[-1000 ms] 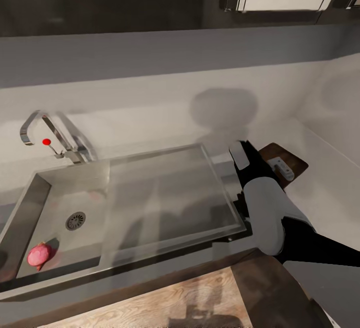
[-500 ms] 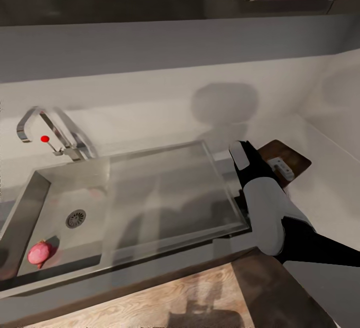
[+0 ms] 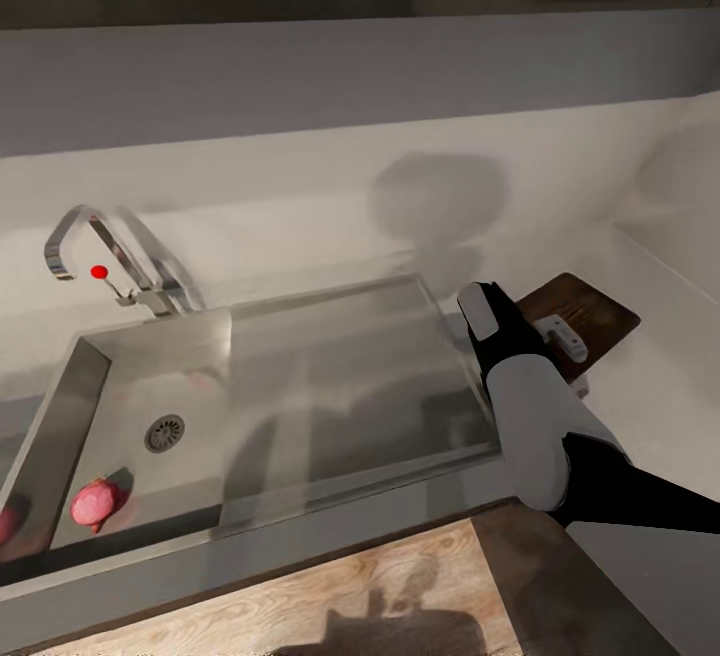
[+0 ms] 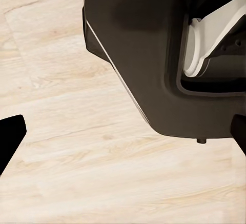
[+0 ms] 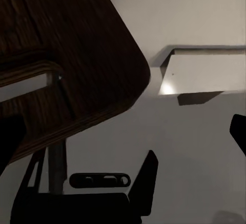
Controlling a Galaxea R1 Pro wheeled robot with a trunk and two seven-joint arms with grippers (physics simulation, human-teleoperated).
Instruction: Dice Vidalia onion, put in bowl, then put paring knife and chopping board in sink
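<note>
White and black, your right arm (image 3: 540, 416) reaches over the countertop (image 3: 660, 406) toward the chopping board (image 3: 590, 321), its gripper open, the fingers wide apart. Your right wrist camera sits just above the board's (image 5: 77, 55) rounded corner and handle slot. Off to the left, the sink (image 3: 130, 376) holds the pinkish onion (image 3: 95, 503) near its front corner, well apart from your arm.
</note>
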